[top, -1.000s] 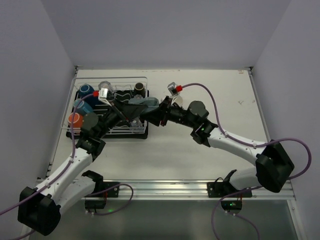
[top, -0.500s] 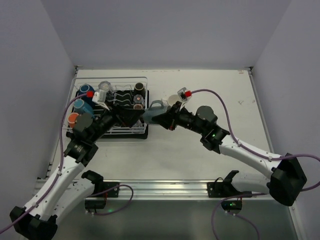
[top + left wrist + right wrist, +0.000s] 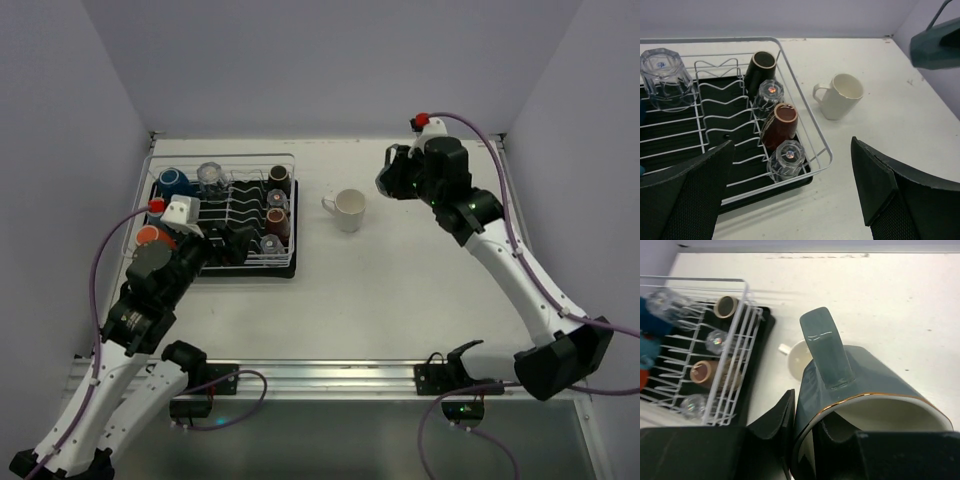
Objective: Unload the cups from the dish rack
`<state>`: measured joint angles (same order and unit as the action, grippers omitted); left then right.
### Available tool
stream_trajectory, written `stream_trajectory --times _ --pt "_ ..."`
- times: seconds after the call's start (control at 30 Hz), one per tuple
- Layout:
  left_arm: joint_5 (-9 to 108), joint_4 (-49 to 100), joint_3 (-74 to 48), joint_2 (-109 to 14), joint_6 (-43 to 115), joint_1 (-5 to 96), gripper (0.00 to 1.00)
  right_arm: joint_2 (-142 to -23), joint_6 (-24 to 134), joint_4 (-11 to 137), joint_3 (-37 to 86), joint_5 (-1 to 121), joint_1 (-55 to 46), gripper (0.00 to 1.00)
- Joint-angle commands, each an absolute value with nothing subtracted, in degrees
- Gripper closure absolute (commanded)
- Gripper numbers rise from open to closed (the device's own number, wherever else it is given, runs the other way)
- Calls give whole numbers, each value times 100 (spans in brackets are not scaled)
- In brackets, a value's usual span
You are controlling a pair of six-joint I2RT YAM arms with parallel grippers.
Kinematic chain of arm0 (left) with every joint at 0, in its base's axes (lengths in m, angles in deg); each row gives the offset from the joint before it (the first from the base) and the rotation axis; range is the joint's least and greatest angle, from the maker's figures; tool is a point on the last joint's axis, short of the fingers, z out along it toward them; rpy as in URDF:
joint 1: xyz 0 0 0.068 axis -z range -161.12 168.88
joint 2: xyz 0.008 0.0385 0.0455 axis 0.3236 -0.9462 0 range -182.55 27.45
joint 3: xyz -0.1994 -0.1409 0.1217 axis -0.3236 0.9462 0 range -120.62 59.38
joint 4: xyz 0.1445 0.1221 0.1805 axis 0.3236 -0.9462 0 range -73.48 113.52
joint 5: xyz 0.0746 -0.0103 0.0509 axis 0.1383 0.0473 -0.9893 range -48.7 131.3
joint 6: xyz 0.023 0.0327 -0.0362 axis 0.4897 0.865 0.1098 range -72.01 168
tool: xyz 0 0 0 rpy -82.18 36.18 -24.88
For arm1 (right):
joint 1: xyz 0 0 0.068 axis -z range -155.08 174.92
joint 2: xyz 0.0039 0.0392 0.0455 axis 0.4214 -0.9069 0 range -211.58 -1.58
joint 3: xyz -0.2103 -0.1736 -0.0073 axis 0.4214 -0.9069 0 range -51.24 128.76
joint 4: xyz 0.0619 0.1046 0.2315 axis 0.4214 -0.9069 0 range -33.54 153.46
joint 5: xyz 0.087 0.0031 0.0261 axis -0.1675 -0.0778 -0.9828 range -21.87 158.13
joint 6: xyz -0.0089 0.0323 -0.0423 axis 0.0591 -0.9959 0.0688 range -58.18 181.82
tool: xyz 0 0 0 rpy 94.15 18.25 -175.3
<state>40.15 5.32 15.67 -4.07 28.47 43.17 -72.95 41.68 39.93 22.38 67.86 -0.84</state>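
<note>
The right gripper [image 3: 804,426] pinches the rim of a glossy grey ceramic mug [image 3: 867,375], held above the white table [image 3: 420,280]. The left gripper [image 3: 792,150] hovers spread wide and empty over the white wire dish rack [image 3: 799,95], which holds glass tumblers [image 3: 786,159] and brown cups [image 3: 780,125]. A cream mug [image 3: 349,208] stands upright just beside it.

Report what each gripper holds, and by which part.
Right gripper pinches the grey mug by its rim, one finger inside, one outside. Left gripper is open, holding nothing.
</note>
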Motion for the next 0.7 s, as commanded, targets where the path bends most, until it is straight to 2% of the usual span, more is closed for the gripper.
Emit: stream_trajectory --times 0.0,0.33,0.67 --pt "3593 357 1789 -366 3305 4296 0 -8049 4810 2876 3040 7595 4 100" --pt "3822 480 1956 -419 3367 4279 0 -9992 5065 2461 4323 7631 286 100" --pt "3901 462 1965 -542 3376 4208 0 -10977 5057 2716 4272 7455 339 100"
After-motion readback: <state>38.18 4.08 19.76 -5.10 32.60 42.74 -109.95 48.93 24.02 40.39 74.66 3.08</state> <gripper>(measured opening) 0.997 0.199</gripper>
